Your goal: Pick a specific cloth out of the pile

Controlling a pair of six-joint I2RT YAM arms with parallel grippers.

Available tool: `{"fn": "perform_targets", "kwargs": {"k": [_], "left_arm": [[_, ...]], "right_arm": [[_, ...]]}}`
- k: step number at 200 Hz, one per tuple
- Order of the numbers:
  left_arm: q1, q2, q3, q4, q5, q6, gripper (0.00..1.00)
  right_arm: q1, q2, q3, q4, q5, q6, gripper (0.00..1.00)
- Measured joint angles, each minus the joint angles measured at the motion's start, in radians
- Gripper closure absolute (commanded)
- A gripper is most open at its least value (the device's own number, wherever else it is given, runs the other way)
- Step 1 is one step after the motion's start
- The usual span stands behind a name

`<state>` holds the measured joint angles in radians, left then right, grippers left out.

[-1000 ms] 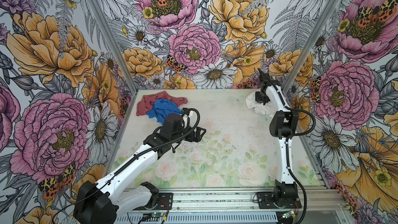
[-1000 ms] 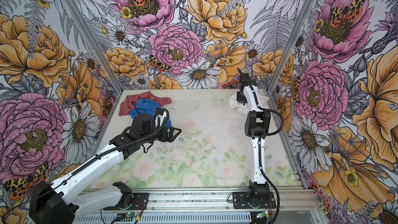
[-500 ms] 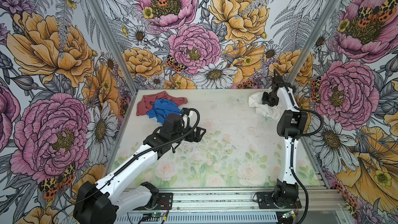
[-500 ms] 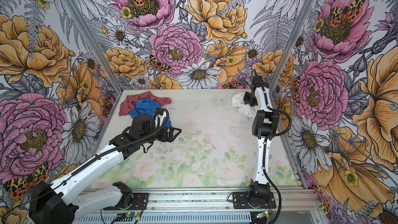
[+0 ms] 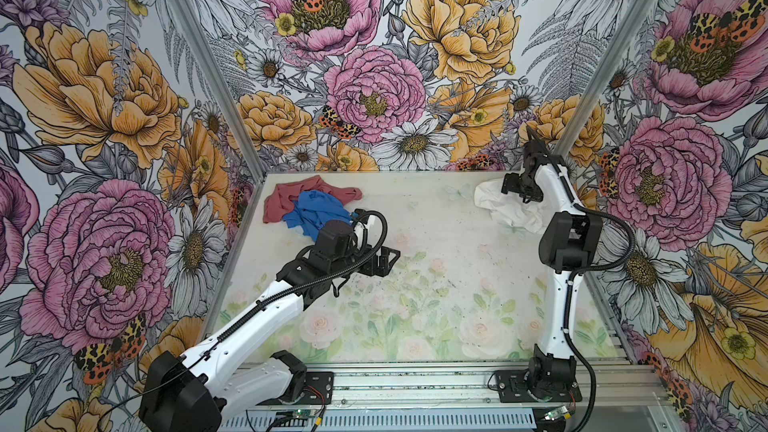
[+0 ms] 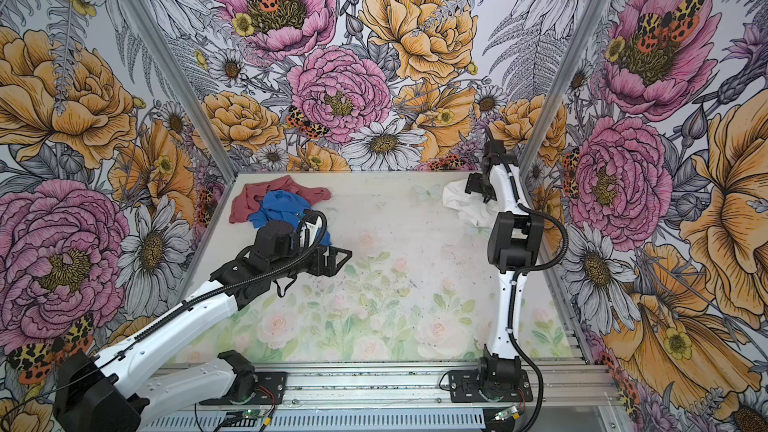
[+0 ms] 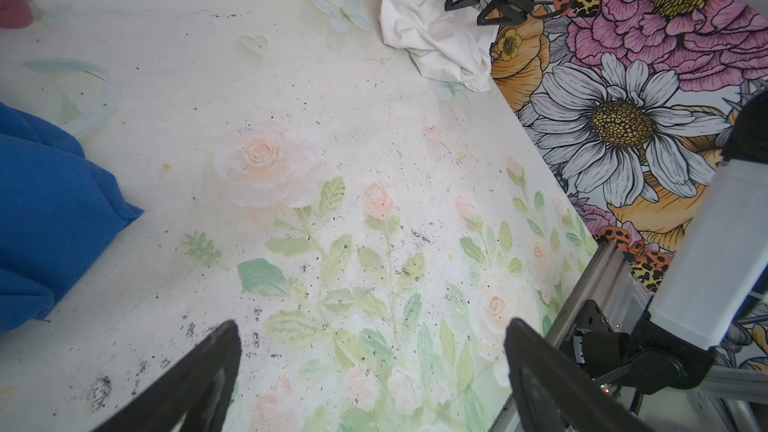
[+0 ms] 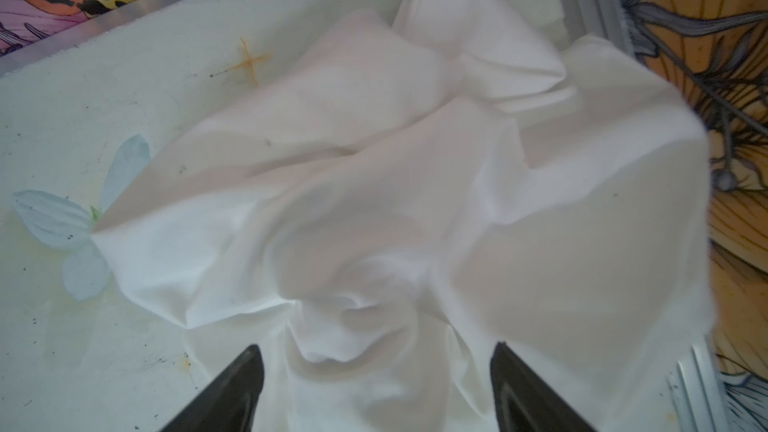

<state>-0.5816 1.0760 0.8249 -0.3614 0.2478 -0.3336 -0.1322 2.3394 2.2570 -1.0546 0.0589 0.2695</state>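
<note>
The white cloth (image 5: 507,211) (image 6: 461,201) lies crumpled in the far right corner of the table, against the side wall. My right gripper (image 5: 513,187) (image 6: 476,187) hangs just above it, open; in the right wrist view the cloth (image 8: 395,201) bunches loosely between the spread jaws of that gripper (image 8: 376,351), not pinched. The pile (image 5: 309,211) (image 6: 276,205), a blue cloth lying on a dusty-red one (image 5: 286,199), sits at the far left. My left gripper (image 5: 390,257) (image 7: 372,326) is open and empty over the bare table, right of the pile.
The floral-print table (image 5: 415,284) is closed in by flowered walls at the left, back and right. A metal rail (image 5: 415,380) carrying both arm bases runs along the front edge. The right arm's black elbow (image 5: 569,238) stands in front of the white cloth.
My right gripper has gone from nearly shut to wide open, letting go of the white cloth. Its arm has shifted right towards the corner wall. The left arm has not moved.
</note>
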Motion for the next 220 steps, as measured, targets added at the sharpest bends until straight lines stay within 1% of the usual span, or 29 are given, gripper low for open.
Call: {"fn": "perform_targets", "kwargs": {"k": [25,51,65,87,107,129,169,201,220], "left_arm": [[-0.004,-0.001,0.0,0.0,-0.004,0.0,0.01],[-0.004,-0.001,0.0,0.0,-0.007,0.0,0.01],[-0.004,-0.001,0.0,0.0,-0.008,0.0,0.01],[-0.004,0.006,0.0,0.002,-0.008,0.0,0.01],[-0.004,0.034,0.002,0.004,-0.008,0.0,0.01],[-0.004,0.066,0.007,0.003,-0.011,0.0,0.01],[-0.013,0.098,0.024,0.003,-0.022,0.0,0.01],[-0.028,0.113,0.028,0.003,-0.024,0.0,0.01],[-0.035,0.114,0.029,0.003,-0.03,0.0,0.01]], "right_arm": [[-0.01,-0.084,-0.072,0.044,0.023,0.005,0.07],[-0.069,-0.093,-0.073,0.084,-0.051,0.012,0.05],[-0.119,-0.064,-0.047,0.095,-0.09,0.015,0.04],[-0.184,0.023,0.039,0.104,-0.152,0.034,0.05],[-0.218,0.112,0.125,0.111,-0.231,0.069,0.05],[-0.222,0.185,0.173,0.117,-0.312,0.109,0.05],[-0.207,0.278,0.214,0.118,-0.454,0.17,0.1],[-0.199,0.29,0.22,0.12,-0.5,0.192,0.1],[-0.192,0.29,0.23,0.121,-0.508,0.198,0.1]]}}
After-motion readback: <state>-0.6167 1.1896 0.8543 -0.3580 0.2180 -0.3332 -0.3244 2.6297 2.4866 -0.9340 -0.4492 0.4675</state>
